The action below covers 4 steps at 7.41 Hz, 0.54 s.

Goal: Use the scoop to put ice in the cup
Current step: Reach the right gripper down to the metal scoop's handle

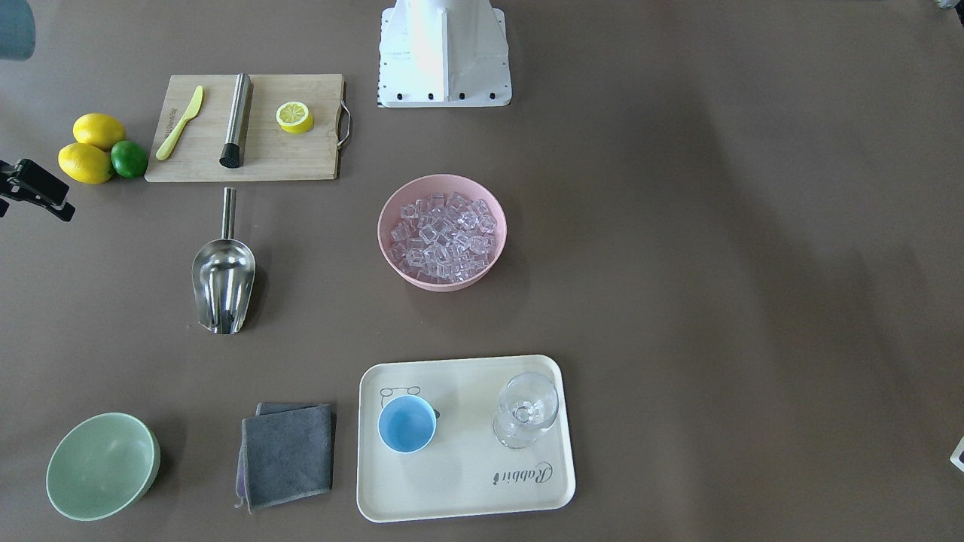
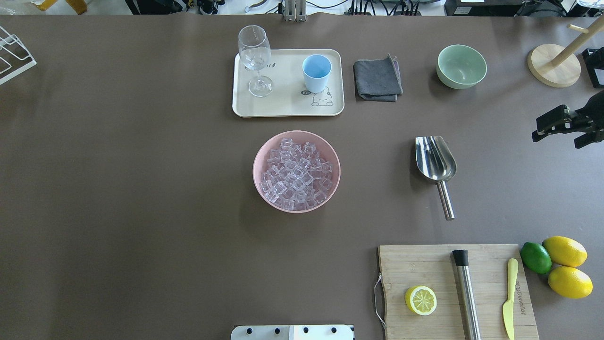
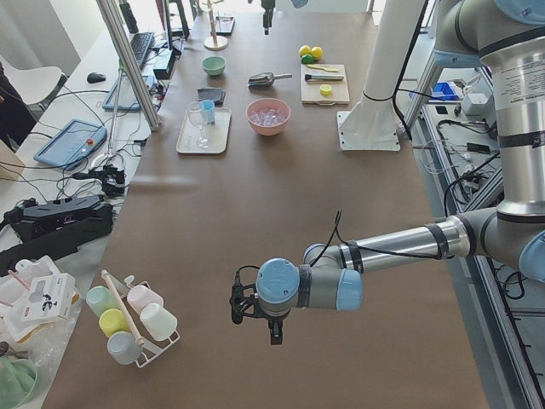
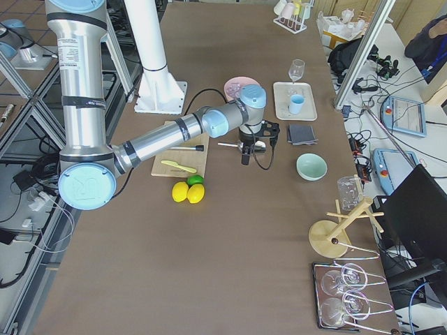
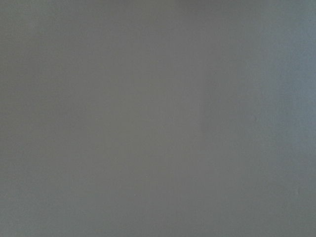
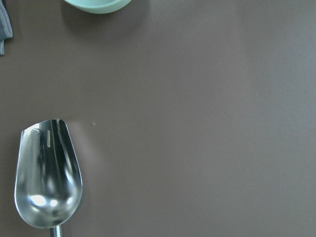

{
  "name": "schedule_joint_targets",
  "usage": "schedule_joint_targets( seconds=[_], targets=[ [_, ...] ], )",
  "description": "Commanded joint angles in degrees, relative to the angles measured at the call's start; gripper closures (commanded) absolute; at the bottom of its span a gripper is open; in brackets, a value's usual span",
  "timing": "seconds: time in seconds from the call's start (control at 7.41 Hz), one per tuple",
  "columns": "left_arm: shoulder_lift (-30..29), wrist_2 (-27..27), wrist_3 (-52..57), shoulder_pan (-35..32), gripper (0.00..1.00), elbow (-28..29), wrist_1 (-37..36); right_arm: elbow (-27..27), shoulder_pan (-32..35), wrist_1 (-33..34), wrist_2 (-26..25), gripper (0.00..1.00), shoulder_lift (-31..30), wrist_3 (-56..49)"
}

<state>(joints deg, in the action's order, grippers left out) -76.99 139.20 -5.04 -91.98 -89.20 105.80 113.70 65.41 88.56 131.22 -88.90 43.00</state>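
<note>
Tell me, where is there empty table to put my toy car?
Lots of bare table lies on the robot's left of the pink bowl and tray. A smaller gap sits between that bowl and the scoop. Crowded: the cutting board, lemons and lime beside it.

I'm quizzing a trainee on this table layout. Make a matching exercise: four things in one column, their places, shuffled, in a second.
Things
1. shiny steel scoop
2. small light-blue cup
3. clear ice cubes
4. halved yellow lemon

Places
A. in the pink round bowl
B. on the wooden cutting board
C. on the cream rectangular tray
D. lying on the bare brown table

Pairs: 1-D, 2-C, 3-A, 4-B
</note>
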Motion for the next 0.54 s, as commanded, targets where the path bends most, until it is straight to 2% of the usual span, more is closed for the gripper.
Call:
schedule_joint_targets(
  seconds=[0.0, 0.14, 0.27, 0.41],
  targets=[
    [-0.78, 0.28, 0.12, 0.48, 0.02, -2.72, -0.06, 0.38, -0.8, 0.48, -0.35, 0.0, 2.32, 4.26],
    [-1.31, 2.28, 0.12, 0.57, 0.02, -3.87, 0.29, 0.3, -3.68, 0.48, -1.91, 0.01, 4.24, 4.81],
    [-1.84, 3.61, 0.12, 1.01, 0.02, -5.36, 0.55, 0.47, -6.76, 0.3, -3.15, 0.01, 6.26, 10.03],
    [-2.97, 3.71, 0.21, 3.36, 0.02, -7.11, 0.55, 0.64, -11.48, 0.3, -5.94, 0.01, 8.37, 12.52]
  ],
)
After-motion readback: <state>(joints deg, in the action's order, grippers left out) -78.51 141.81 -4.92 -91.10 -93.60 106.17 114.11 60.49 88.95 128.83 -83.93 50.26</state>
